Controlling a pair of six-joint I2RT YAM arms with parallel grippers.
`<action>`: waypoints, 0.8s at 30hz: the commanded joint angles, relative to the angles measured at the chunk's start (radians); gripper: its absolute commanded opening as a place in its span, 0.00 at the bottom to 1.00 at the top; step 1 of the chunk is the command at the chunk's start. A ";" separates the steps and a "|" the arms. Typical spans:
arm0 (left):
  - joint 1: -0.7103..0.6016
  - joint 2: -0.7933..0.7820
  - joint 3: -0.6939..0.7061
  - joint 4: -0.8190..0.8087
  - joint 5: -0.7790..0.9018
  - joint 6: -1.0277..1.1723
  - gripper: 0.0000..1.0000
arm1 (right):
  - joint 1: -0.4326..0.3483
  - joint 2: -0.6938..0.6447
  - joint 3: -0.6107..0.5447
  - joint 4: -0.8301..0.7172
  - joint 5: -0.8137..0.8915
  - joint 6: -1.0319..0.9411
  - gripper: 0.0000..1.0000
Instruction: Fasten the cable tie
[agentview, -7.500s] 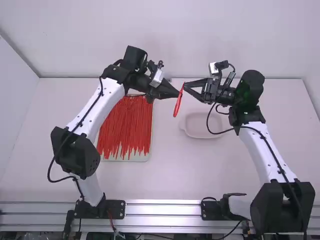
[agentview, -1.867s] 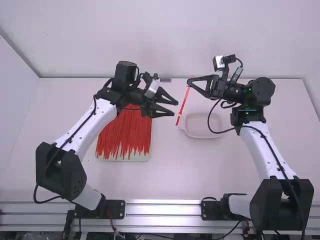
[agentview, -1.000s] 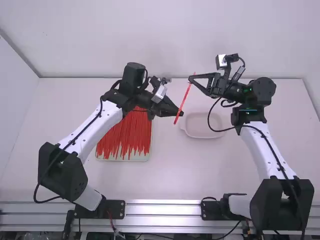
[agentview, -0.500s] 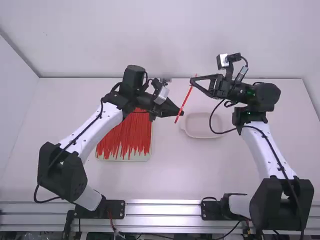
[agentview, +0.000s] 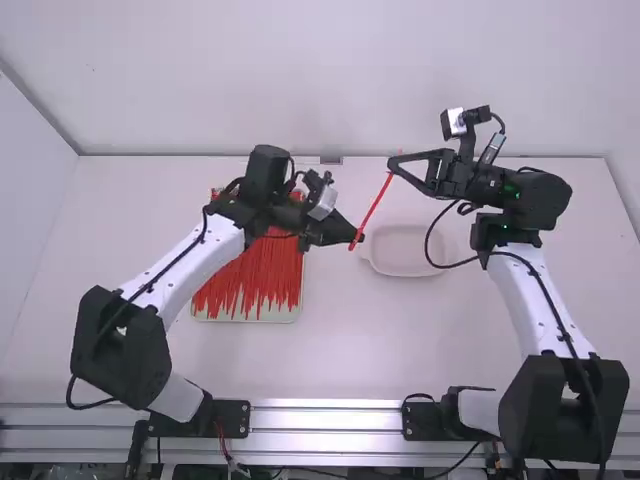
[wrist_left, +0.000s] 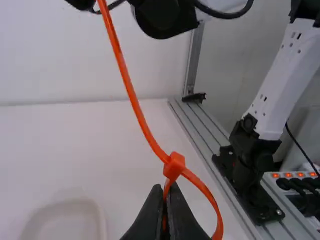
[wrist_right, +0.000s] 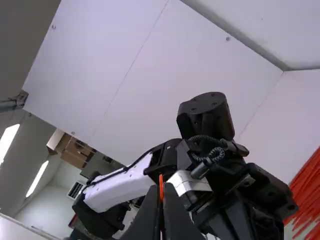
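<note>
While left claw pinches the cable tie (looped), right claw clamps its tail.

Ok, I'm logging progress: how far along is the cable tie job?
Done: the tail of the cable tie passes through its head, making a loop. In hand: the left gripper pinches the tie beside the head, the right gripper grips the tail end. Left: the loop looks open, so likely more pulling to cinch it.
</note>
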 joint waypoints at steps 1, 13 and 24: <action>0.007 0.005 -0.034 0.009 -0.013 -0.028 0.02 | -0.024 -0.016 0.026 0.015 0.127 -0.020 0.11; 0.044 0.003 -0.012 0.641 0.030 -0.583 0.02 | 0.025 -0.016 0.025 -0.375 0.050 -0.353 0.40; 0.049 0.004 -0.014 0.807 -0.023 -0.708 0.02 | 0.120 -0.016 0.025 -0.499 0.063 -0.475 0.40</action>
